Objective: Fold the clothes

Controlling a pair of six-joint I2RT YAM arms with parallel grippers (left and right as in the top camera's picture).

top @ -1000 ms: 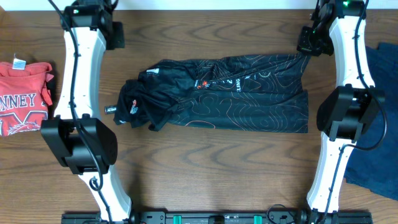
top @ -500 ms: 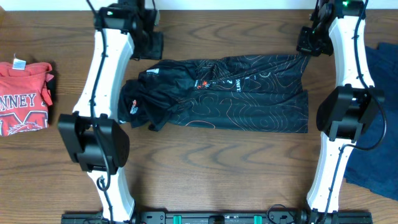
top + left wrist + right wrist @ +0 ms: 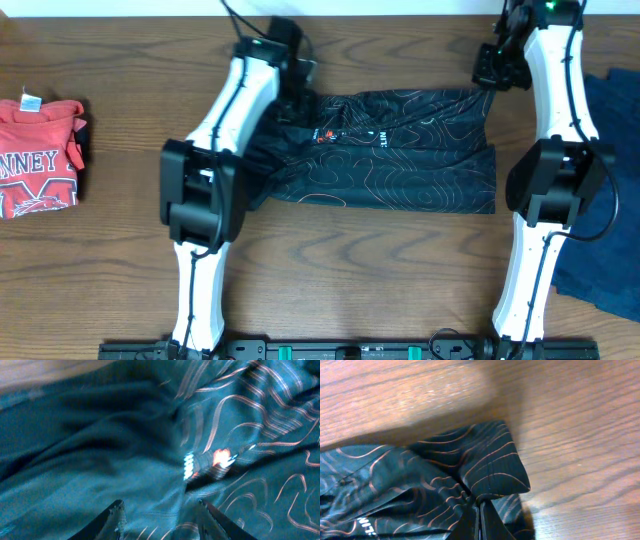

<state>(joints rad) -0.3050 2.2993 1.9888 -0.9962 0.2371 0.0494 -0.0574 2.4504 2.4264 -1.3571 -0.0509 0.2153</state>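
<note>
Pinching jersey point(image 3: 445, 475) corner (right hand point(image 3: 479, 514))

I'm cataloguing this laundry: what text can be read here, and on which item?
"NNEY", cut off at the frame edge, above a large partial "M": red T-shirt.
Logos and white lettering on the black jersey: logos too small to read; lettering only partly readable, with "LIN" showing.
White neck tag on the T-shirt: unreadable.

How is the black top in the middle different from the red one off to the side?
The black jersey lies spread out long, wavy lines showing; the red shirt sits in a compact pile with white lettering. The right pincer grips the black jersey's corner; nothing touches the red shirt. Both rest on the wooden table.
</note>
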